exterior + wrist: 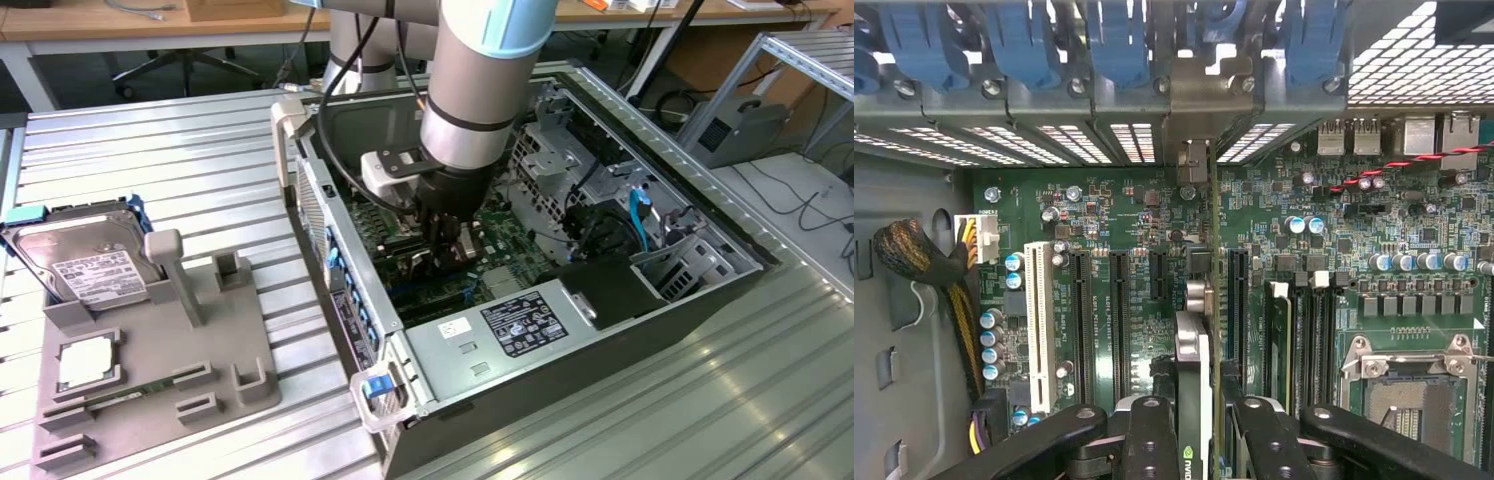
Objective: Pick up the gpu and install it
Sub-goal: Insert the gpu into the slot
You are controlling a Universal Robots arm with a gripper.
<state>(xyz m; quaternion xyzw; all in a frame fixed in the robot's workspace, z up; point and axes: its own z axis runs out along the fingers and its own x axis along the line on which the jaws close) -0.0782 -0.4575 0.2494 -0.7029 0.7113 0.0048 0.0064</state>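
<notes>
Computer case (694, 300) lying open, gripper (1194, 420) inside clamped on the gpu (1194, 350) edge-on over the motherboard (1134, 240), expansion slots (1119, 320) flanking it, hard drive (87, 265) well outside.

surface: ribbed silver aluminium-profile table (160, 150) | exterior view's right: open dark grey metal PC tower case (641, 330) lying on its side | exterior view's left: flat grey plastic parts fixture (160, 375), just beside the case | behind: wooden desks
</notes>
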